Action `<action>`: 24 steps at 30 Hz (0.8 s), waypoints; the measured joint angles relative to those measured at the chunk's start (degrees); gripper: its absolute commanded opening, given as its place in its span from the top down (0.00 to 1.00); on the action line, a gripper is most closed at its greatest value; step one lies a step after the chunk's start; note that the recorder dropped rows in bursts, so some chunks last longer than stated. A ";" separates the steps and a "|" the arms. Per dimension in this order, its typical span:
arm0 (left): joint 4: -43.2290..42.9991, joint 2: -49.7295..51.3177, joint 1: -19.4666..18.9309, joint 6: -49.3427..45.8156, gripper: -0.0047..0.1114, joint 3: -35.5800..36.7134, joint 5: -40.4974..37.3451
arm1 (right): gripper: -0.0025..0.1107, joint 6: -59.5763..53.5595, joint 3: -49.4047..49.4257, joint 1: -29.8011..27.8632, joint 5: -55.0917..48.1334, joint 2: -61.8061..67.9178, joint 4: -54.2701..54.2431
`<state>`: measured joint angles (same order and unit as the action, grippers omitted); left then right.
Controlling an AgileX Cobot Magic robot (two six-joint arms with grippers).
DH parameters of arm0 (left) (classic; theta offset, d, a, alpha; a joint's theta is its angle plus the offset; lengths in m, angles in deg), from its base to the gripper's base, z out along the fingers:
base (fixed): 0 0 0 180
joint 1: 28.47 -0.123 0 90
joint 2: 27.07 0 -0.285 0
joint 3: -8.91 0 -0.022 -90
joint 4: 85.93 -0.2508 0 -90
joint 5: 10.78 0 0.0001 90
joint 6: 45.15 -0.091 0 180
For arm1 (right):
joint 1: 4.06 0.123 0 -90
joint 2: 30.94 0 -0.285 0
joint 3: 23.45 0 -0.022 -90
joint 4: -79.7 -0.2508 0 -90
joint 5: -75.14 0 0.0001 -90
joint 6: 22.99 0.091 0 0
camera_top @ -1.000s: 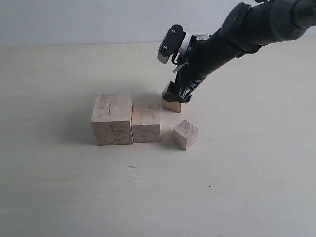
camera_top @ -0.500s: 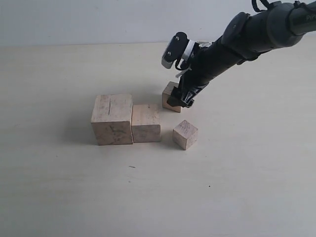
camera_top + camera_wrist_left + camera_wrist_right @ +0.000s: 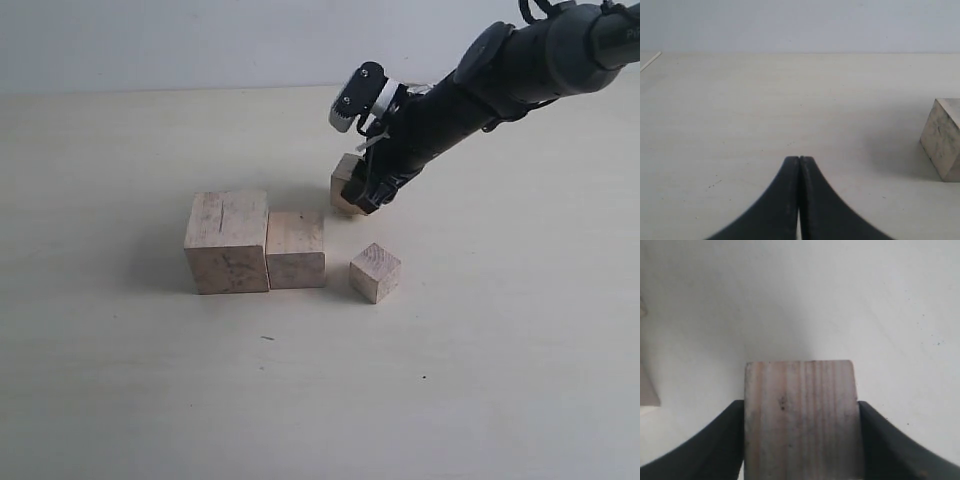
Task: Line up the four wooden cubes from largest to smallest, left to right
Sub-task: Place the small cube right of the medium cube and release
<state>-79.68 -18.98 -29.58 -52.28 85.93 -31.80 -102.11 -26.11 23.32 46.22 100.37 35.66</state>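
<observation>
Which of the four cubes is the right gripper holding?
The rearmost cube, clamped in the right gripper; none of the others is touched.

Gripped cube (image 3: 343, 185): I see it half hidden behind the right pincer (image 3: 360, 195).
Other cube (image 3: 945, 145): the picture's edge cuts it; I cannot tell which size.

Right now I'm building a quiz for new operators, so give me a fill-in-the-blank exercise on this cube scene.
1. The left tool is ____, with nothing between its fingers.
2. The gripped cube sits in the ____ arm's tool.
3. ____ other cubes rest on the table: the largest cube, the second cube touching it, and the loose small cube.
Missing words: shut; right; three.
</observation>
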 measured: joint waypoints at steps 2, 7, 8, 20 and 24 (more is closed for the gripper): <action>0.00 0.00 0.00 0.00 0.96 0.00 0.00 | 0.98 0.00 0.00 0.00 -2.43 -0.60 0.25; 0.00 0.00 0.00 0.00 0.96 0.00 0.00 | 0.98 0.00 0.00 0.00 -8.56 -0.97 1.57; 0.00 0.00 0.00 0.00 0.96 0.00 0.00 | 0.98 0.00 0.00 0.00 -9.82 -0.97 2.33; 0.00 0.00 0.00 0.00 0.96 0.00 0.00 | 0.98 -1.09 0.00 0.00 -23.45 -1.10 9.81; 0.00 0.00 0.00 0.00 0.96 0.00 0.00 | 0.98 -1.75 0.00 0.00 -25.50 -1.18 10.53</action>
<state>-79.68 -18.98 -29.58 -52.28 85.93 -31.80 -103.85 -26.11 23.32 20.72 99.19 46.19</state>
